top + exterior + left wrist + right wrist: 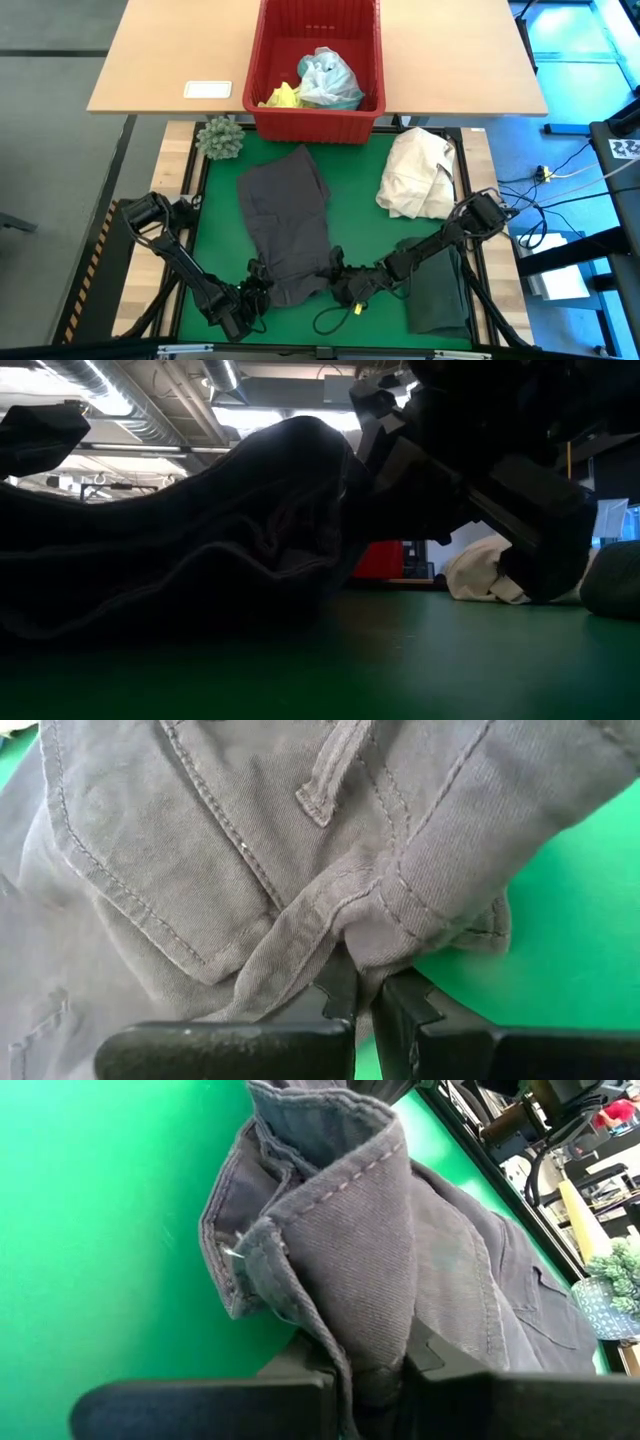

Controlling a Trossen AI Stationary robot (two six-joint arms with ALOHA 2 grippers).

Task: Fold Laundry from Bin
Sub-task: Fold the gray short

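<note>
The grey garment [285, 225] lay flat on the green tabletop [360, 180] below the red bin [315, 118]. The left hand [255, 288] and right hand [338, 282] each clamped its near corners, seemingly ready to fold it.

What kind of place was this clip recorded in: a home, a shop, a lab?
Most likely a robotics lab or workshop. Exposed ceiling ducts and strip lights run overhead, loose cables trail across the floor beside the green work mat, and a plain wooden table holds the red bin.
</note>
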